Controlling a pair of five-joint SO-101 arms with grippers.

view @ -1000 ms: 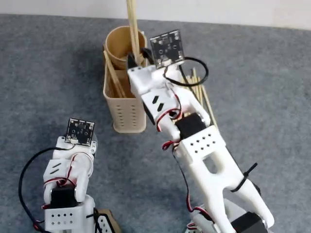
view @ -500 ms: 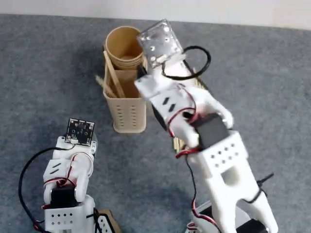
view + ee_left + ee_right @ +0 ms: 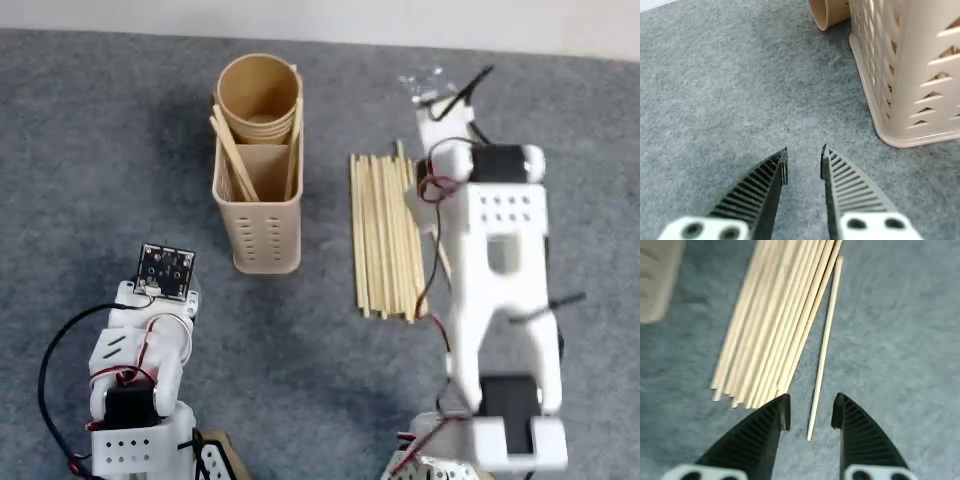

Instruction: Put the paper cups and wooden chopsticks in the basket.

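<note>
A beige slotted basket (image 3: 258,235) stands left of centre with stacked paper cups (image 3: 258,95) at its far end. Wooden chopsticks (image 3: 232,155) lean inside it, at each side wall. A pile of loose chopsticks (image 3: 385,235) lies on the carpet to its right. My right arm (image 3: 490,230) reaches along the pile's right side. My right gripper (image 3: 811,410) is open well above the carpet, the end of a single chopstick (image 3: 825,345) below its tips and the pile (image 3: 775,325) beside it. My left gripper (image 3: 804,162) is open over bare carpet, near the basket (image 3: 910,75).
Grey carpet covers the table. The left arm (image 3: 140,370) sits folded at the front left. A paper cup's edge (image 3: 827,12) shows past the basket's corner in the left wrist view. The basket's corner (image 3: 655,280) edges the right wrist view.
The right arm held chopsticks upright over the basket, let them go there, then swung right and down to the loose pile. The left arm has not moved.
</note>
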